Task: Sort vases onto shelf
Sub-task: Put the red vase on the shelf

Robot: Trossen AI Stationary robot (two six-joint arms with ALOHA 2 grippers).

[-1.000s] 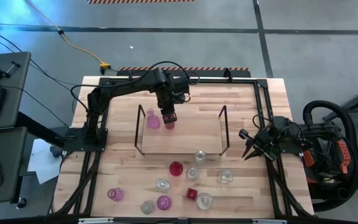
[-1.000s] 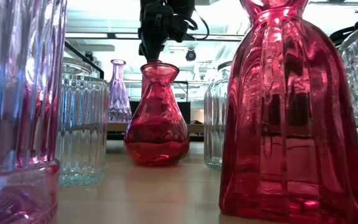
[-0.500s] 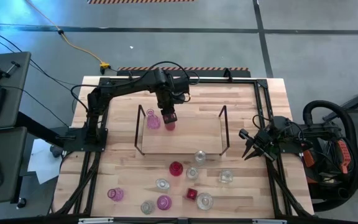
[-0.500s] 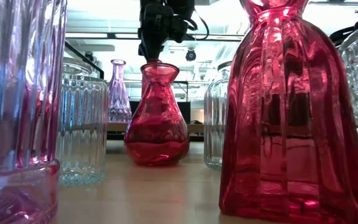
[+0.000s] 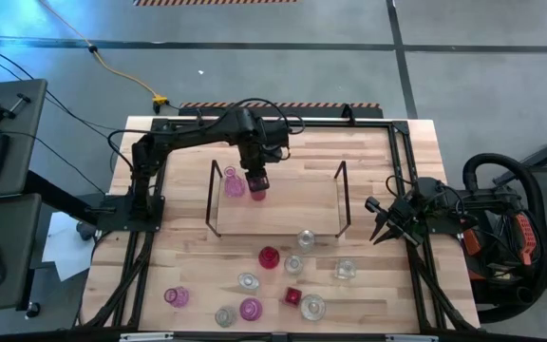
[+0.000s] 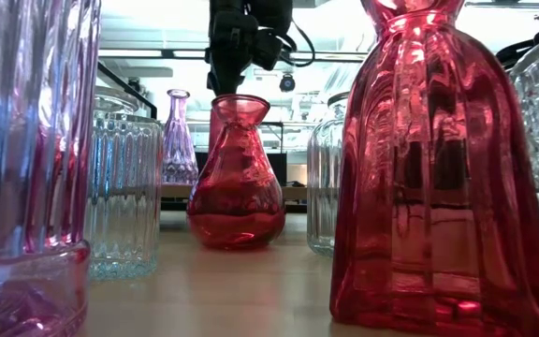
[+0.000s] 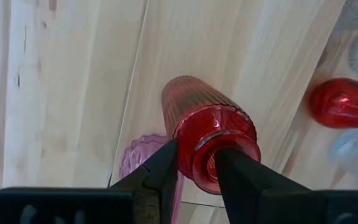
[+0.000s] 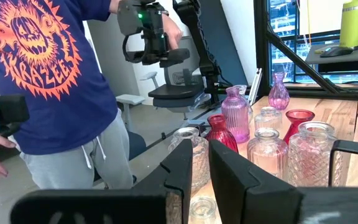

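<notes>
The left tool [image 5: 257, 180] hangs over the shelf [image 5: 283, 217], its fingers [image 7: 164, 168] standing on either side of the rim's wall of a ribbed red vase [image 7: 207, 137], one outside and one in the mouth. That vase stands upright on the shelf's light board just beside a pink vase [image 5: 233, 183]. The fingers sit close against the flared rim, yet whether they grip the glass or have let go I cannot tell. In the high view the red vase shows only as a small red patch under the tool. The right tool [image 5: 379, 219] waits near the right edge of the table [image 5: 378, 285], well apart from the shelf, with a narrow gap between its fingers and nothing between them. The other vases [image 5: 272, 283] stand scattered on the table in front of the shelf: clear ones, a few pink ones and two red ones. The right wrist view shows a person in a blue shirt with an orange print [image 8: 39, 68] standing beyond the table.
</notes>
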